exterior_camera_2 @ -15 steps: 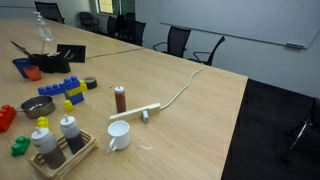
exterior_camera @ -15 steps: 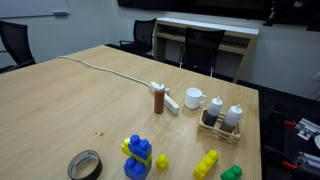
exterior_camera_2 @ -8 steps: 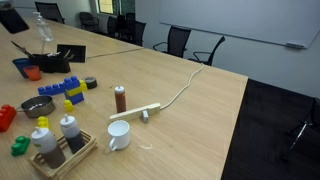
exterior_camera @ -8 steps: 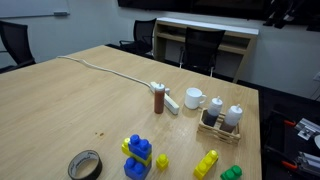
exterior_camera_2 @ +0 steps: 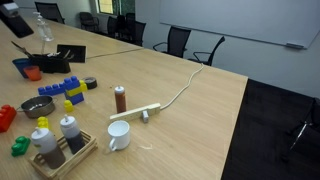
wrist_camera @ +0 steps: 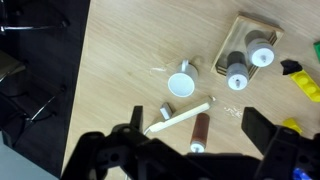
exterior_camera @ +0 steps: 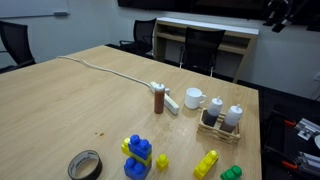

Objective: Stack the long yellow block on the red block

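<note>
The long yellow block point(exterior_camera: 206, 163) lies near the table's front edge beside a green brick point(exterior_camera: 231, 173). It also shows in another exterior view point(exterior_camera_2: 40, 123) and at the right edge of the wrist view point(wrist_camera: 307, 88). The red block point(exterior_camera_2: 6, 117) lies at the left edge of an exterior view, close to the yellow block. My gripper point(wrist_camera: 196, 135) is open and empty, high above the table. It hangs well to the side of a brown bottle point(wrist_camera: 200, 131) and a white power strip point(wrist_camera: 180, 118). It is far from both blocks. In an exterior view the gripper point(exterior_camera: 277, 14) shows at the top right.
A white mug point(exterior_camera: 194, 98), a caddy with two bottles point(exterior_camera: 222, 120), joined blue and yellow bricks point(exterior_camera: 137, 157), a tiny yellow brick point(exterior_camera: 161, 161) and a tape roll point(exterior_camera: 85, 165) stand on the table. A white cable point(exterior_camera: 100, 66) runs back.
The gripper has shifted slightly at the top of the exterior views. Nothing on the table has moved.
</note>
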